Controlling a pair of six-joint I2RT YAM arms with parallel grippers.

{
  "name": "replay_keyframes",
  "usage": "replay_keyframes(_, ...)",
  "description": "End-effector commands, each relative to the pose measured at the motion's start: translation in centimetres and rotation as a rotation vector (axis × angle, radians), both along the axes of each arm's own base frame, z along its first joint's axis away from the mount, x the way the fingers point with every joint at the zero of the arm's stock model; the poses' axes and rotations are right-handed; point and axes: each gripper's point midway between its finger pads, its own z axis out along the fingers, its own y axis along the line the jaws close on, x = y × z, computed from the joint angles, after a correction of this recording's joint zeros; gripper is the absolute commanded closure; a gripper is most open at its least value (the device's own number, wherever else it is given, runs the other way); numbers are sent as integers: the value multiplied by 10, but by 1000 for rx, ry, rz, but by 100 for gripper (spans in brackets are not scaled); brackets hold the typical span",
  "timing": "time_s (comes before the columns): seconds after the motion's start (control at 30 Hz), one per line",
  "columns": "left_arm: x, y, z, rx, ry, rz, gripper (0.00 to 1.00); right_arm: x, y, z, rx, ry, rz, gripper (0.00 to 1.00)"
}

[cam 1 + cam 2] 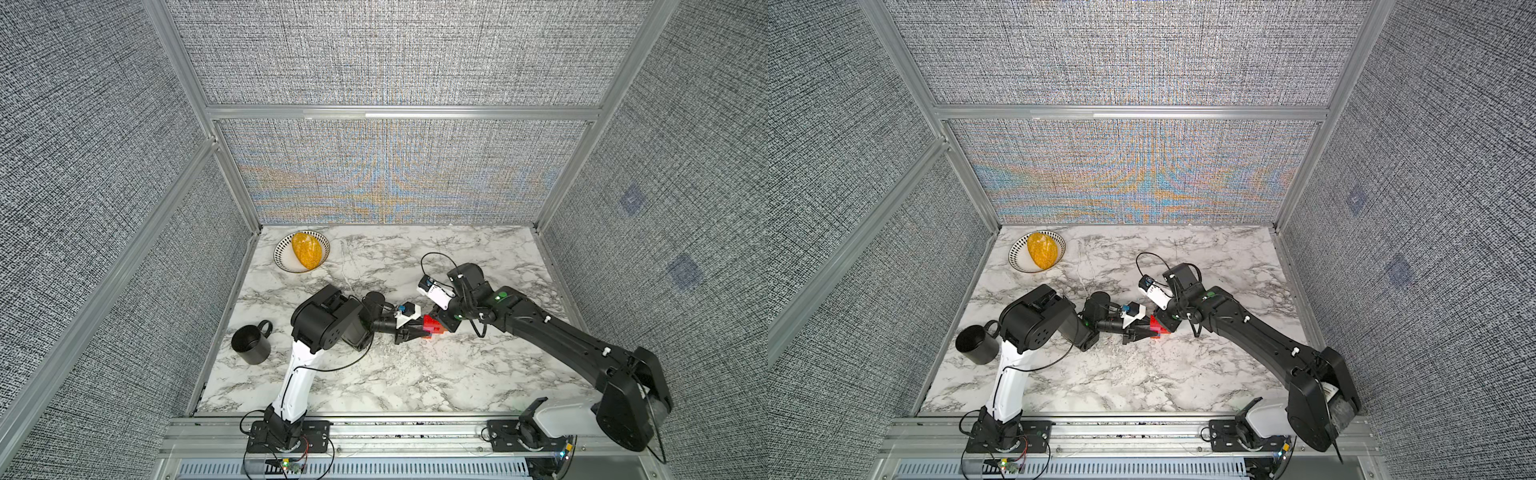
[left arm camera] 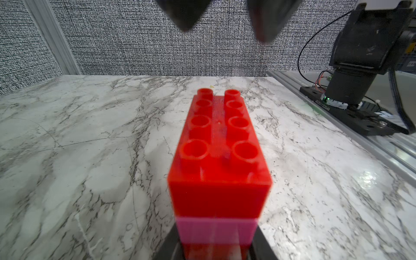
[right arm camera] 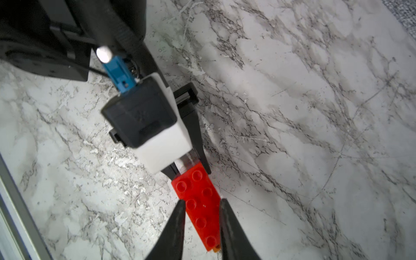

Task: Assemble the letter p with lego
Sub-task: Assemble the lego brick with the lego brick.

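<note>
Where the mug (image 1: 249, 344) sits: far left of the marble table (image 1: 374, 374), plain black, nothing to do with the build.
Bowl (image 1: 282, 262): back left, spotted rim, some yellow lumpy thing (image 1: 306, 250) in it, also just scenery.
Left gripper (image 1: 415, 331): reaching in low from the left and clamped on the bottom of the lego P (image 1: 432, 326). Its wrist view shows its fingers (image 2: 167, 249) either side of the pink layer (image 2: 216, 229).
Lego P: middle of the table, right between the two grippers, on or just off the marble, can't tell which.
Layers: long red brick (image 2: 219, 139) on top, pink under it, more red below, and a sliver of orange (image 3: 216, 248) peeking out at the far end.
Right gripper (image 3: 202, 202): jaws pulled in narrow, hanging over the long red brick. The left wrist view puts its tips up above the studs, so I'd guess it isn't pinching anything, but that bit is blurry.
Progress: no loose bricks anywhere on the table in both top views, so I reckon the stacking is basically done. Probably left to do is pressing the top brick home and letting go. No blue piece shows from these angles.
</note>
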Motion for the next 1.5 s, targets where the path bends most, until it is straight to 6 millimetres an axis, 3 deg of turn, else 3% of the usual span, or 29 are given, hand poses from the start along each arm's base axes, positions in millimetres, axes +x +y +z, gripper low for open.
replay_keyframes(0.0,-5,16,-55,205,201,80,100,7,-5,13,20,9,-284,67)
replay_keyframes(0.2,-6,17,-56,207,203,80,100,-7,-9,32,45,47,-646,63)
replay_keyframes(0.33,-6,17,-57,209,206,80,100,-23,-17,16,16,162,-836,58)
replay_keyframes(0.53,-7,18,-59,213,209,80,100,-35,-14,2,-13,239,-930,58)
replay_keyframes(0.8,-7,19,-59,220,207,80,100,-29,-22,-8,-41,233,-981,59)
replay_keyframes(1.17,-7,19,-60,226,206,80,100,-6,-15,-18,-22,231,-946,62)
replay_keyframes(1.47,-7,19,-62,231,212,77,100,-7,-15,-29,-48,249,-931,63)
